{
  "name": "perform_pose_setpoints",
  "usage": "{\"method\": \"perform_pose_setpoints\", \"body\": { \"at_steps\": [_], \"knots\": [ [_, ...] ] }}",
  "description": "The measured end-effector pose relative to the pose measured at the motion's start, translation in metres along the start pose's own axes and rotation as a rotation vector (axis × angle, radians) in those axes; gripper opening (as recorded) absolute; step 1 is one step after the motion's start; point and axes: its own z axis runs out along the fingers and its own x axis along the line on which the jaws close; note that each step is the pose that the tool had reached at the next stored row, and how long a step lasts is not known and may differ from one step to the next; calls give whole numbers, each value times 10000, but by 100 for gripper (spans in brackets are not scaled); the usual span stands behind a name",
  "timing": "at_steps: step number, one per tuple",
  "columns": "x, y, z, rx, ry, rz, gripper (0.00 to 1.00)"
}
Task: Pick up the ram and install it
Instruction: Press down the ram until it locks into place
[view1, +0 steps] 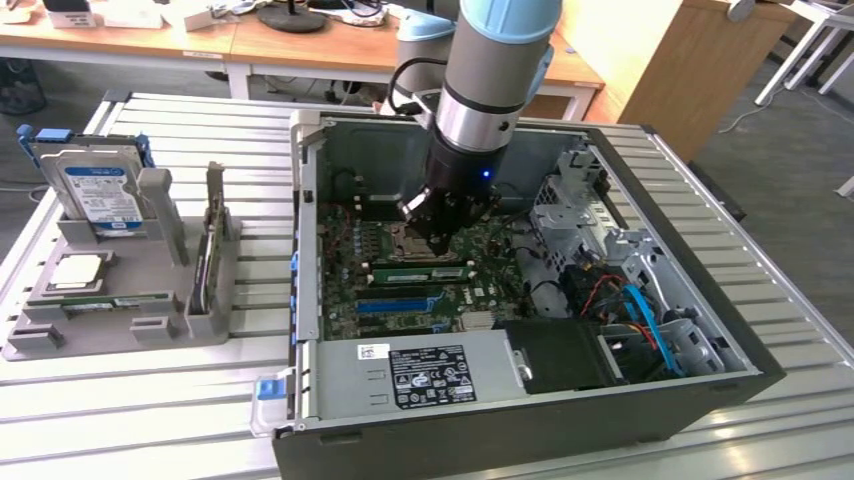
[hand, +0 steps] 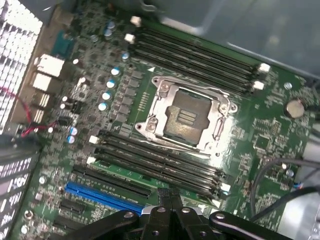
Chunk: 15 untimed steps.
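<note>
Ram (view1: 424, 270): sits in a motherboard (view1: 350, 290) slot just beside the CPU socket (hand: 187, 117), inside the open computer case (view1: 694, 385).
Long axis: parallel to the neighbouring memory slots, running left to right across the exterior view.
Gripper (hand: 170, 196): jaws pressed together, holding nothing, directly over the ram's mid-length; whether it touches cannot be told.
Tray (view1: 40, 345): well apart, toward the exterior view's left.

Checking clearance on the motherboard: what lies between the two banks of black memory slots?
The metal-framed CPU socket sits between one slot bank and the other, on the green motherboard; the wrist view shows it.
</note>
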Motion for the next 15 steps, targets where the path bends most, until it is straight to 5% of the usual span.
{"method": "perform_pose_setpoints", "body": {
  "at_steps": [15],
  "knots": [
    [0,0,4,36,-80,2426,11]
  ]
}}
